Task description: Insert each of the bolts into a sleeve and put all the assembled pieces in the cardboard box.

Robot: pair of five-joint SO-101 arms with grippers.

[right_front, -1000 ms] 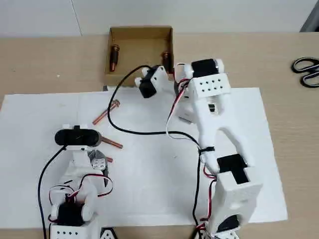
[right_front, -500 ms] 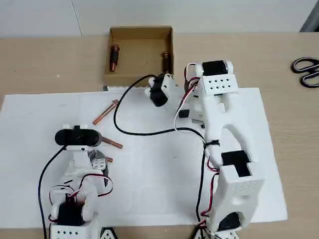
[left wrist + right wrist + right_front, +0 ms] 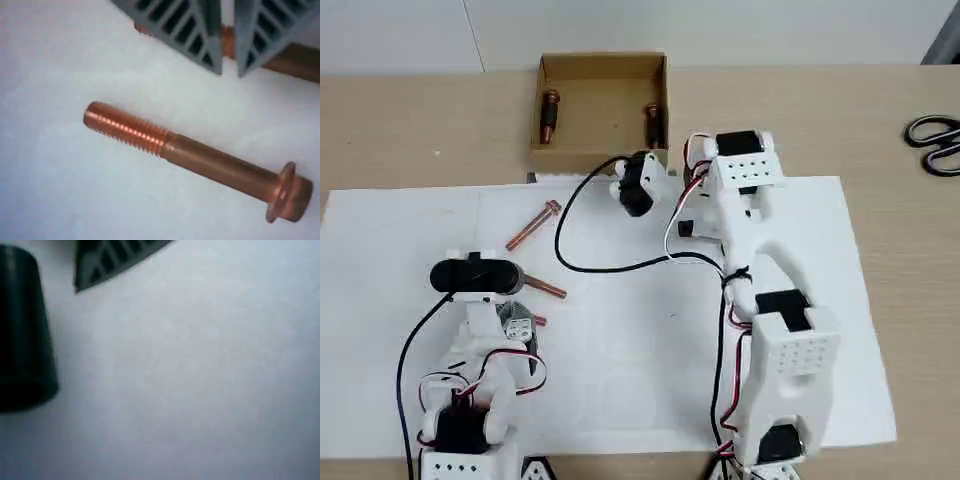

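Observation:
The cardboard box [image 3: 604, 68] at the far side holds two assembled pieces, one on its left [image 3: 550, 116] and one on its right [image 3: 653, 124]. Three loose copper bolts lie on the white paper, one farther off [image 3: 532, 227] and two [image 3: 544, 288] beside my left arm. The left wrist view has one of those two lying flat just past my left gripper [image 3: 229, 72], which is shut with nothing in it. Another copper piece [image 3: 295, 60] lies behind the fingertips. My right gripper [image 3: 682, 215] hangs open over the paper just in front of the box, one finger [image 3: 115, 260] showing above bare paper.
A dark upright cylinder [image 3: 20, 335] stands close to my right gripper. Scissors [image 3: 935, 140] lie at the far right of the wooden table. The white paper [image 3: 620, 380] covers the middle, and a black cable [image 3: 610, 265] runs across it.
My right arm has drawn back from over the box's right side to the paper's far edge, leaving an assembled piece in the box. The left arm has not moved.

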